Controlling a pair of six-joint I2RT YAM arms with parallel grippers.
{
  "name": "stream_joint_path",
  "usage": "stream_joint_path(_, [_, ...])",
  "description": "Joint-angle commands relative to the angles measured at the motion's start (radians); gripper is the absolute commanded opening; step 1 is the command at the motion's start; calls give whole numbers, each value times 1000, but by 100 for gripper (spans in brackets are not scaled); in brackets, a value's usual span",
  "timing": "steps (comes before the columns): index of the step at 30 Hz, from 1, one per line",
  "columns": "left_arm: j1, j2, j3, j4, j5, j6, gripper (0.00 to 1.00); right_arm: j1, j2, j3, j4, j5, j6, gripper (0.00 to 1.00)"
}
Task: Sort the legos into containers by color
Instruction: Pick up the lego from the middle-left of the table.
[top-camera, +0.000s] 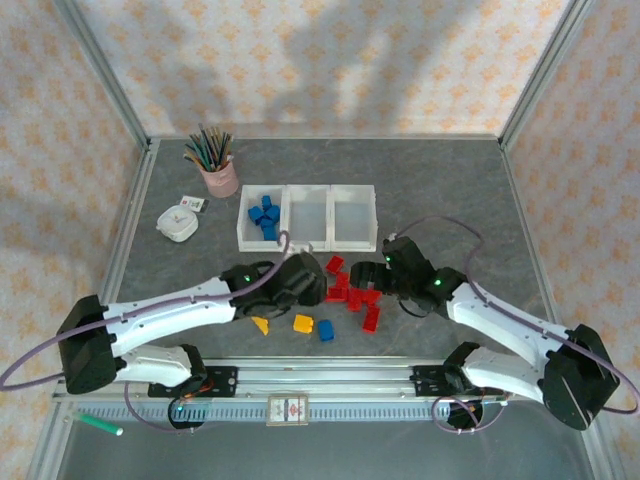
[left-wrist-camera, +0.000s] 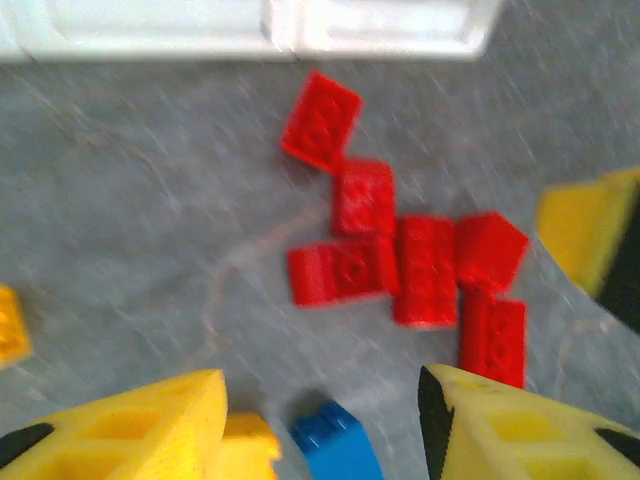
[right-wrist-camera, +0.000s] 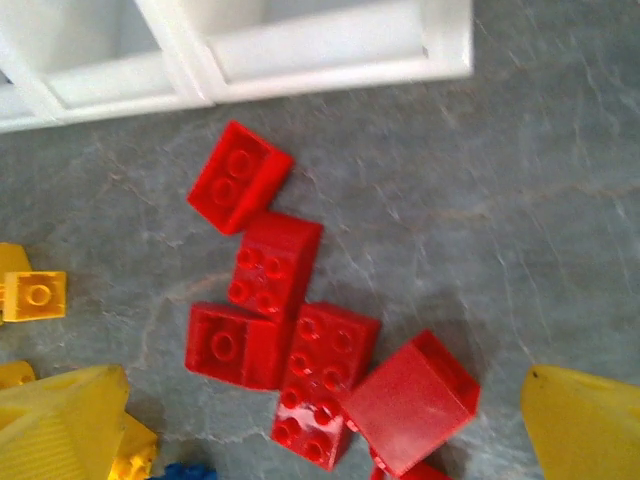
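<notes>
Grey table (top-camera: 440, 190) | left gripper (left-wrist-camera: 320, 385) jaws stood half open and empty, a loose blue brick (left-wrist-camera: 335, 445) between its fingers in view | right gripper (right-wrist-camera: 322, 385) jaws gaped wide over the red bricks (right-wrist-camera: 290, 320) | yellow bricks (top-camera: 303, 323) lay just left | blue bricks (top-camera: 265, 217) sat in the leftmost of the bins (top-camera: 285, 240).

The left arm (top-camera: 170, 315) stretches from its base at the lower left of the top view toward the centre, its white forearm lying low, and ends in a dark wrist and the left claw (top-camera: 310, 288). The right arm (top-camera: 500, 325) comes in from the lower right, and the right claw (top-camera: 368, 272) points left. The two claws are near each other but apart. In each wrist view the yellow fingers (left-wrist-camera: 150, 425) (right-wrist-camera: 70, 420) sit at the bottom corners, the left pair half open and the right pair spread wide, with nothing gripped between them.
</notes>
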Motion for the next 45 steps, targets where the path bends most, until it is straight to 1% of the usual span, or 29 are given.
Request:
stream_joint_path(1, [-95,56,-10,-57,-48,-201,56,-5,-44,-42,-41,-40,40,100])
stream_joint_path(4, [-165,91,-12,-64,-62,-301,57,-5,-67,-76,-39,-61,46,100])
stream_joint_path(7, [-209,103,-34,-33,-57,-375,58,-5,-82,-99,-32,-78,44,100])
stream_joint_path(10, [-232,142,-40,6,-38,-414,59,-6,-87,-106,-38,-61,36,100])
stream_joint_path(14, [-250,216,-28,-18,-47,-450,61,-7,-87,-118,-35,-62,28,100])
stream_joint_path(17, [-252,258,-26,36,-33,-439,62,-9,-90,-115,-34,-59,28,100])
stream_joint_path(21, [-252,343,26,2,-49,-415,63,-16,-96,-118,-27,-58,25,100])
stream_joint_path(24, [-245,395,54,10,-60,-391,63,-19,-99,-120,-24,-51,28,100])
stream_joint_path(28, [-224,430,77,6,-90,-376,62,-22,-104,-122,-17,-50,29,100])
stream_joint_path(32, [-212,461,92,-20,-107,-371,58,-24,-103,-122,-10,-51,25,100])
stream_joint_path(35, [-212,479,111,-39,-114,-360,52,-24,-102,-117,-8,-56,15,100])
stream_joint_path(37, [-212,478,118,-41,-116,-351,47,-24,-104,-111,-10,-57,8,100])
stream_joint_path(38, [-212,474,118,-42,-119,-349,45,-24,-104,-109,-10,-57,6,100])
stream_joint_path(41, [-213,444,118,-26,-116,-334,35,-24,-106,-92,-17,-62,-4,100])
stream_joint_path(45, [-217,380,123,-48,-130,-316,31,-24,-111,-63,-31,-60,-24,100])
